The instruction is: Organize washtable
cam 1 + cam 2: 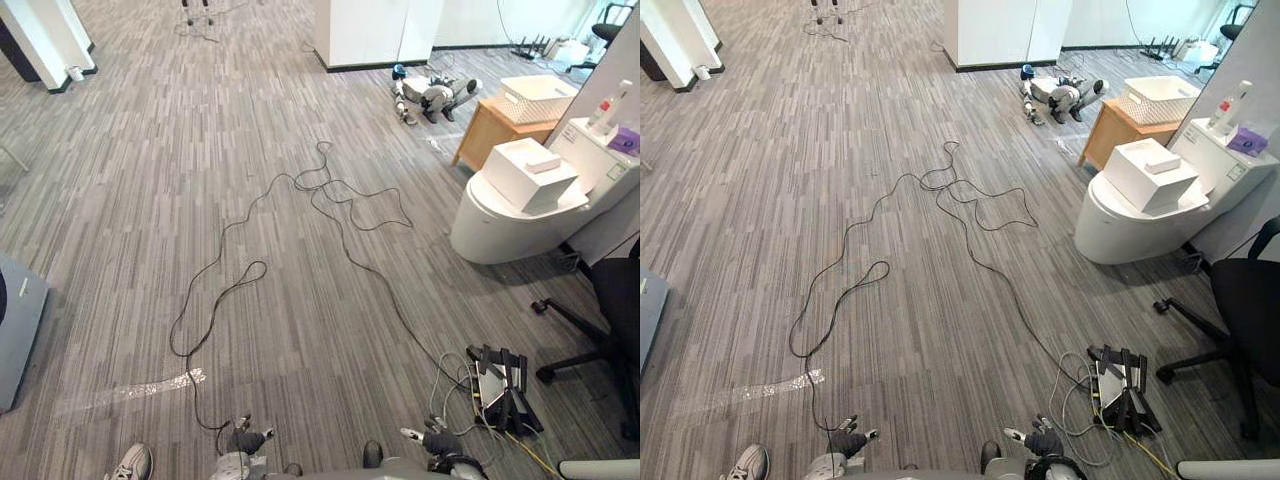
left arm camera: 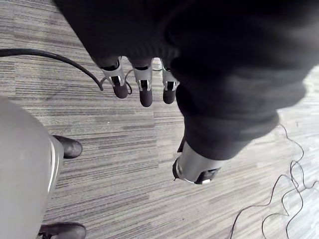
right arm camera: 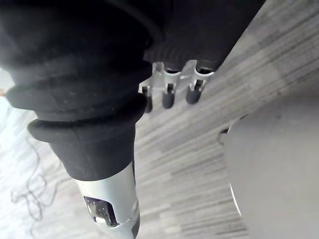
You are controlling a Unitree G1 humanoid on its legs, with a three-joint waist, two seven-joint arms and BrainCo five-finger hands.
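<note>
Low over the floor [image 1: 120, 200], the left hand [image 2: 145, 87] and right hand [image 3: 168, 95] hang with fingers loosely straight, holding nothing. Well off to the right, a bottle [image 1: 1230, 106], perhaps soap, stands on the toilet [image 1: 1110, 228] tank.

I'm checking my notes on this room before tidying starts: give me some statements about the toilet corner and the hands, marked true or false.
A white box sits on the toilet lid. True.
The white basket lies on the floor. False: it stands on the wooden side table.
The left hand holds a bottle. False: it is open and empty; the bottle stands on the toilet's tank.
The right hand is open and empty. True.
A black office chair stands near the toilet. True.
</note>
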